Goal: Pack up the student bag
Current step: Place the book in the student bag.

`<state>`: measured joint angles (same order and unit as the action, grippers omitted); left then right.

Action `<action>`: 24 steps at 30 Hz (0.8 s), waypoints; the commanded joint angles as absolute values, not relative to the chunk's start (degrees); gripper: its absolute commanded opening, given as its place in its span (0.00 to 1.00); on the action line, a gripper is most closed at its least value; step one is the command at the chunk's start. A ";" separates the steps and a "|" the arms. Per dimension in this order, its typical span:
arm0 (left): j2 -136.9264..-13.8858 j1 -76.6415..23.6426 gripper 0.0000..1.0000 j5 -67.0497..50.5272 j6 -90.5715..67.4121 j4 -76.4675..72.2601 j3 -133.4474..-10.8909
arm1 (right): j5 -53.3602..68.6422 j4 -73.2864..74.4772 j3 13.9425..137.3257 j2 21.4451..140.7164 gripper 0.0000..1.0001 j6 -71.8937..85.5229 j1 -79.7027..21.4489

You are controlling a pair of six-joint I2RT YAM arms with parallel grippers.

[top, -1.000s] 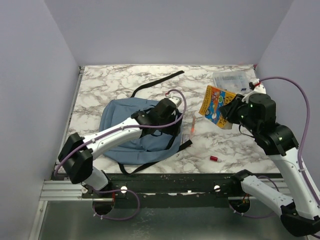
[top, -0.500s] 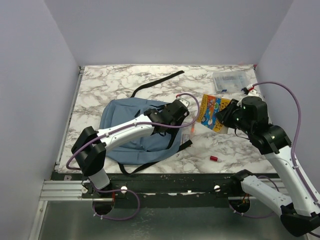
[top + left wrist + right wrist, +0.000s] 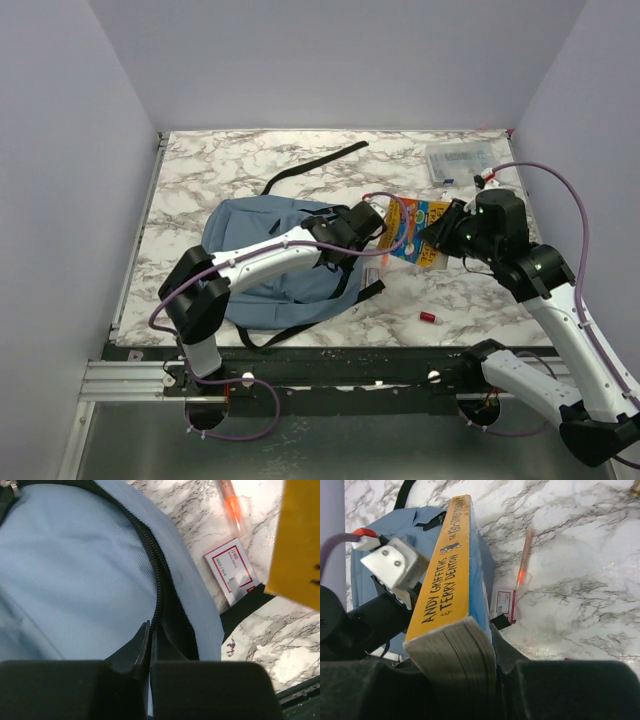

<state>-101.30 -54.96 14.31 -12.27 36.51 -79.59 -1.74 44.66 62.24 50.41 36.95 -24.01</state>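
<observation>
Holding the book clamped in the right gripper beside the student bag at centre-left, its zipper lip pinched by the left gripper; next, probably, sliding the book inside.

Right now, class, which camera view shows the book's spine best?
The right wrist view: the book fills it, its yellow spine lettering readable. The top external view shows only its colourful cover, small; the left wrist view catches just a yellow corner.

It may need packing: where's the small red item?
Top view: the small red item lies by the table's near edge, right of the student bag.
</observation>
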 commanded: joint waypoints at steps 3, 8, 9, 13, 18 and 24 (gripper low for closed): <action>-85.96 -54.58 0.00 25.28 -14.16 32.51 -72.73 | 13.49 37.58 59.69 51.60 0.00 40.80 -24.11; -72.93 -54.49 0.00 27.25 -14.52 22.29 -62.66 | 25.68 25.32 53.36 53.22 0.00 49.36 -24.16; -70.54 -54.49 0.00 26.67 -14.52 20.04 -60.86 | 27.55 22.32 52.14 53.87 0.00 51.32 -24.13; -65.13 -54.40 0.00 25.11 -14.51 15.33 -57.22 | 32.37 12.80 47.00 57.95 0.00 56.62 -24.15; -61.56 -54.23 0.00 26.52 -13.94 14.08 -55.22 | 35.44 2.77 45.63 65.00 0.00 60.37 -24.20; -60.16 -54.05 0.00 25.10 -12.11 13.67 -56.11 | 39.36 -10.40 45.00 75.94 0.00 65.03 -26.26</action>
<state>-62.54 -54.33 24.51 -13.72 18.35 -55.00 33.74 4.62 44.60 71.50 60.36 -24.40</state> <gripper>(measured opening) 0.010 0.264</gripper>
